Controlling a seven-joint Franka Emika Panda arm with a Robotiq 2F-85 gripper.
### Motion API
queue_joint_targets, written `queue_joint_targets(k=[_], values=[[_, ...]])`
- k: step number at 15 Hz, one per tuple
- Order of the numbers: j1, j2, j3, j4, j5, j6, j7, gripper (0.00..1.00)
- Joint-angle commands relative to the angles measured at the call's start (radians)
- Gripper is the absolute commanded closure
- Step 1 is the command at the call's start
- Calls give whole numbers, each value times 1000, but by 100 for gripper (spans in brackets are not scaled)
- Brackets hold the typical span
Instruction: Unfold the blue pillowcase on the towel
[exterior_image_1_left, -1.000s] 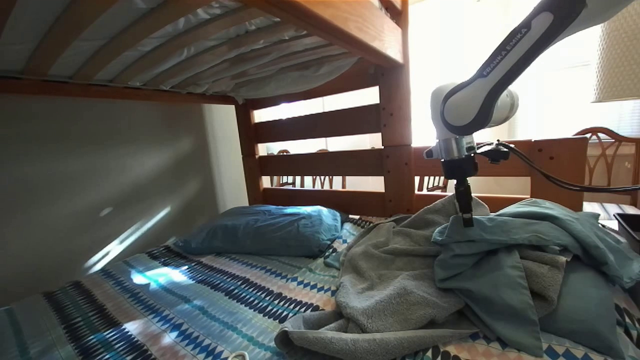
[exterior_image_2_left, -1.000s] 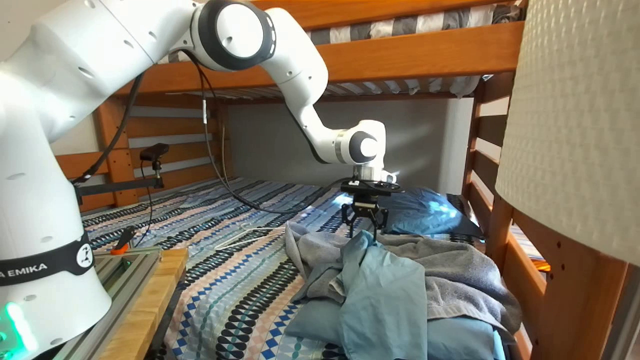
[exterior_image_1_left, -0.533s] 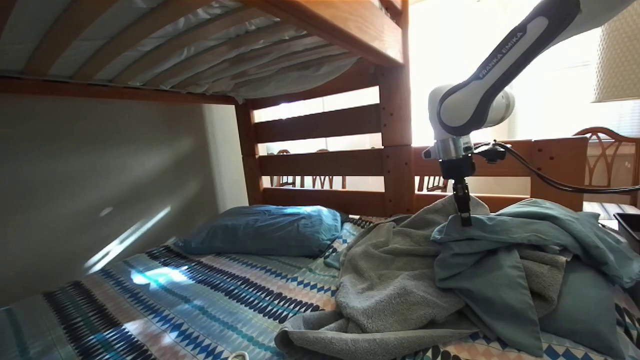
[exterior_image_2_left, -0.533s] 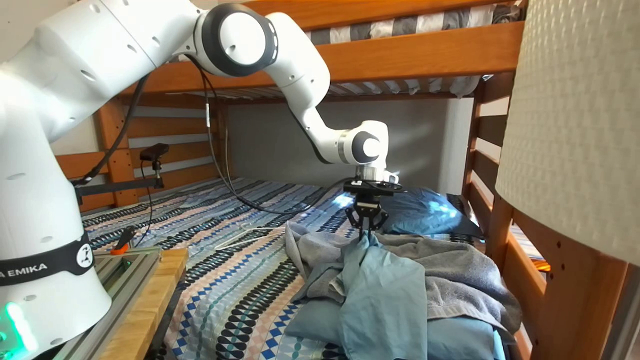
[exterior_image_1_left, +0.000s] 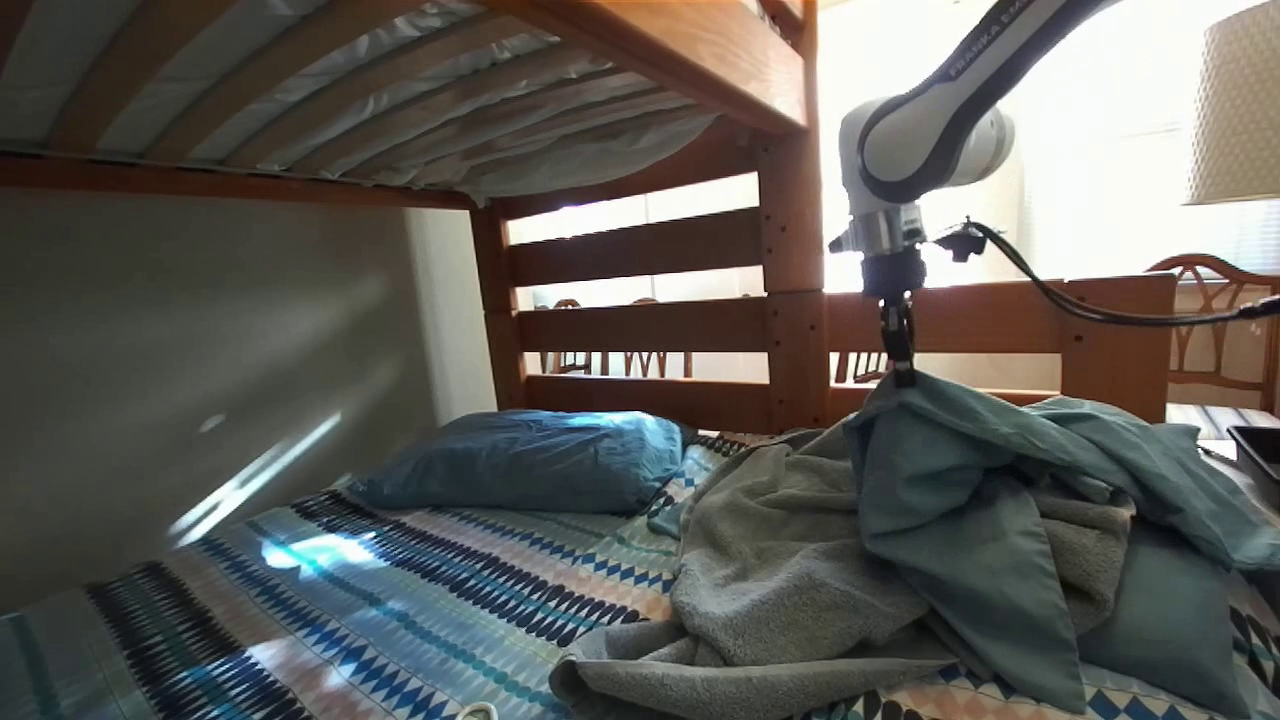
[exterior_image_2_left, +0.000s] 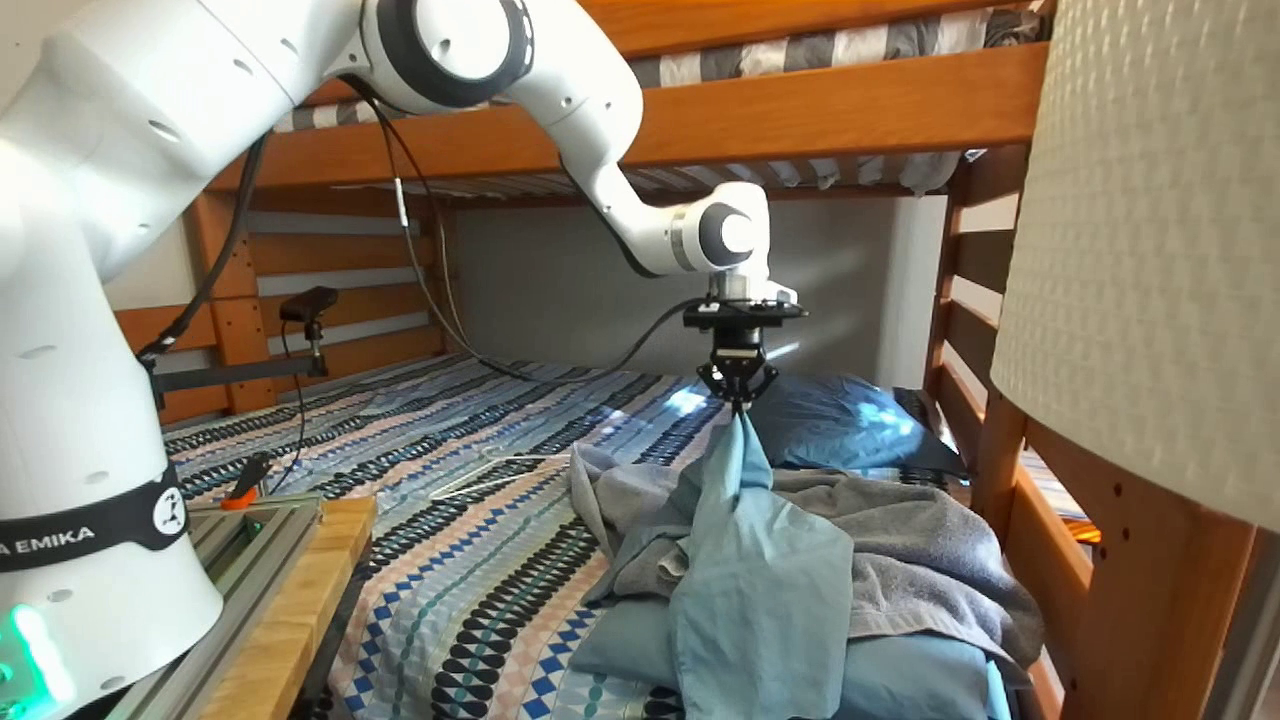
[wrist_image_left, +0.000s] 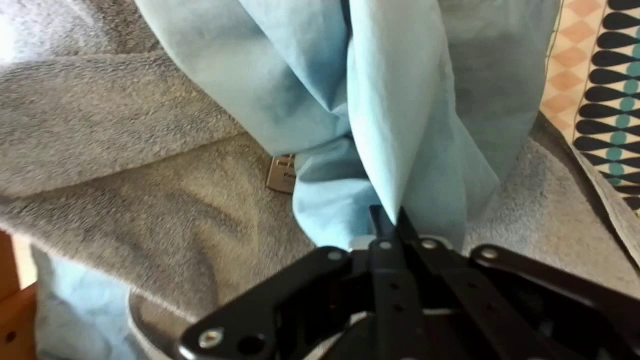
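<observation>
Up we go: pinching the blue pillowcase (exterior_image_2_left: 765, 585), our fingers (wrist_image_left: 383, 227) now hoist it higher into a peak above the towel (exterior_image_2_left: 905, 525), while in an exterior view the rest drapes toward the near edge of the bed (exterior_image_2_left: 470, 580), so unfolding looks only begun.

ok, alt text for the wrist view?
Black gripper pinching the blue pillowcase, the fold gathered to a narrow point. A fuzzy grey towel lies beneath; a small printed label shows at the pillowcase's edge, patterned bedding at upper right.
</observation>
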Motion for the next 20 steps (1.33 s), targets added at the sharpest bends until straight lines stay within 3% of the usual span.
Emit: queue_joint_targets(k=[1, 6, 12, 15, 20], values=[[45, -210, -29, -142, -65, 25, 117, 100], [94, -459, -42, -248, -184, 38, 285, 100], [108, -715, 12, -353, -327, -21, 454, 100], [77, -735, 58, -367, -216, -111, 359, 100], [22, -648, 75, -432, -19, -16, 125, 100]])
